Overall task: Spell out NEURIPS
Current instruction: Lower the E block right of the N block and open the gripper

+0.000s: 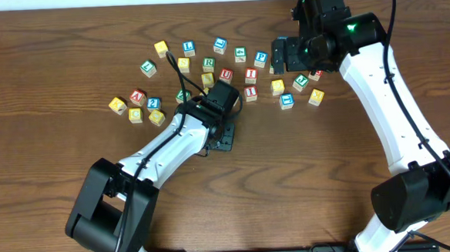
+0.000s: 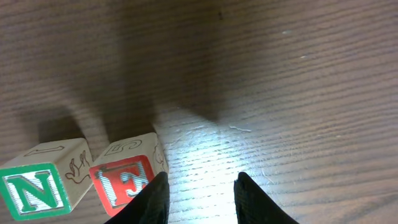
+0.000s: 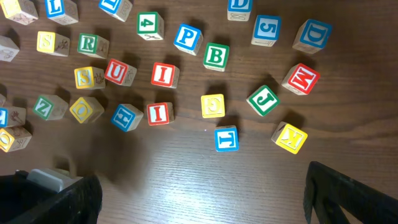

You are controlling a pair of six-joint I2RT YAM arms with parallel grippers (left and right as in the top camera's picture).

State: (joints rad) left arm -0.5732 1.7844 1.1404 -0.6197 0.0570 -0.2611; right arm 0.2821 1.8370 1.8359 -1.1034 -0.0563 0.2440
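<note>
Standing beside E cube (image 2: 124,180) — left gripper (image 2: 202,182) parted, table (image 2: 298,93) beyond.

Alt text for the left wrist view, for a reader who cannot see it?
A green-framed N cube and a red-framed E cube sit side by side at lower left on a wooden table. The left tool enters from the bottom edge beside the E cube, its dark jaws apart with nothing between them.
</note>
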